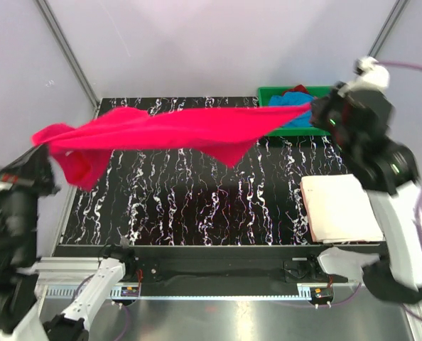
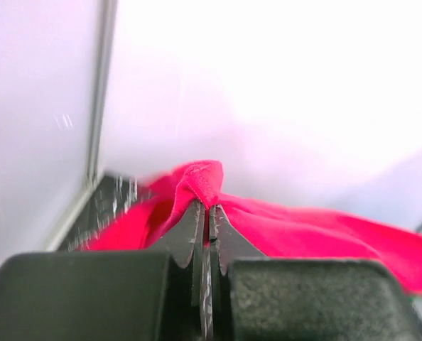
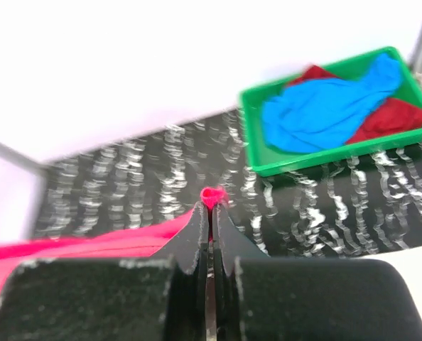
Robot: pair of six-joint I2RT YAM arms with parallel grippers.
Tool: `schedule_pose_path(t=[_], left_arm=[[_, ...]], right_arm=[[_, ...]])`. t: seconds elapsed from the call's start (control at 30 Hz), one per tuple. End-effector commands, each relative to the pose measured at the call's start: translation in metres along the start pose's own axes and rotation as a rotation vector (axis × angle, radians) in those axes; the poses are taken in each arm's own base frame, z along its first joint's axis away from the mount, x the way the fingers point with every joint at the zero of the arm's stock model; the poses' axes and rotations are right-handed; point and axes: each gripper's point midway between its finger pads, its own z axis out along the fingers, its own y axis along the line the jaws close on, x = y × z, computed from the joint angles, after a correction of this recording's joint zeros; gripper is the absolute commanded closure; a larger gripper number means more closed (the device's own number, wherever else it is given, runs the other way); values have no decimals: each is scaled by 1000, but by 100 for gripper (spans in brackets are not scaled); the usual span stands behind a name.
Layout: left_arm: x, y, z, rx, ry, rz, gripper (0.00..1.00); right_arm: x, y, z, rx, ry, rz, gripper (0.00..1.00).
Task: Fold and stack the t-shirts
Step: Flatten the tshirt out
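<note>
Nearest, the left end effector (image 2: 208, 214) and right end effector (image 3: 211, 207) pinch opposite ends of the pink t-shirt (image 1: 168, 128); soft, light cloth, probably best gripped at corners.

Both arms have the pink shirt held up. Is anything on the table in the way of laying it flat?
Nothing visible. The table under the pink shirt shows bare; the folded white shirt sits near right and the green tray far right, both off to the side.
</note>
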Motion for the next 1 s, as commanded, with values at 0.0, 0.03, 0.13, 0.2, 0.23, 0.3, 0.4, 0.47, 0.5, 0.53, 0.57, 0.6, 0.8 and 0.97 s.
schedule_pose_path(t=[0.0, 0.03, 0.13, 0.2, 0.23, 0.3, 0.4, 0.47, 0.5, 0.53, 0.57, 0.6, 0.8, 0.97], left_arm=[[-23, 8, -22, -4, -86, 41, 100], [-28, 7, -29, 8, -108, 31, 100], [-31, 10, -45, 16, -133, -12, 100], [-16, 11, -40, 11, -98, -21, 100], [-7, 12, -35, 7, -75, -18, 100], [24, 20, -18, -56, 9, -31, 100], [70, 22, 22, -114, 146, 6, 100], [110, 25, 56, -162, 257, 53, 100], [120, 26, 69, -177, 270, 59, 100], [133, 27, 82, -190, 289, 73, 100], [160, 32, 107, -228, 318, 94, 100], [173, 33, 119, -240, 327, 100, 100], [294, 84, 227, -393, 558, 205, 96], [320, 104, 269, -419, 722, 121, 36]], right_arm=[[9, 1, -34, -119, -7, 113, 100], [15, 6, -46, -173, 15, 140, 100], [34, 9, -81, -294, 74, 217, 100], [41, 7, -95, -322, 87, 288, 100], [42, 5, -97, -317, 85, 306, 100], [47, 5, -86, -292, 94, 310, 100], [61, 12, -41, -209, 137, 224, 100], [76, 14, 5, -115, 172, 145, 100], [67, 19, 20, -102, 147, 128, 100], [71, 18, 40, -62, 151, 96, 100], [93, 20, 78, -19, 207, 50, 100], [87, 26, 96, -24, 203, 64, 100], [132, 35, 256, -9, 301, -20, 72], [189, 5, 297, 94, 528, -72, 44]])
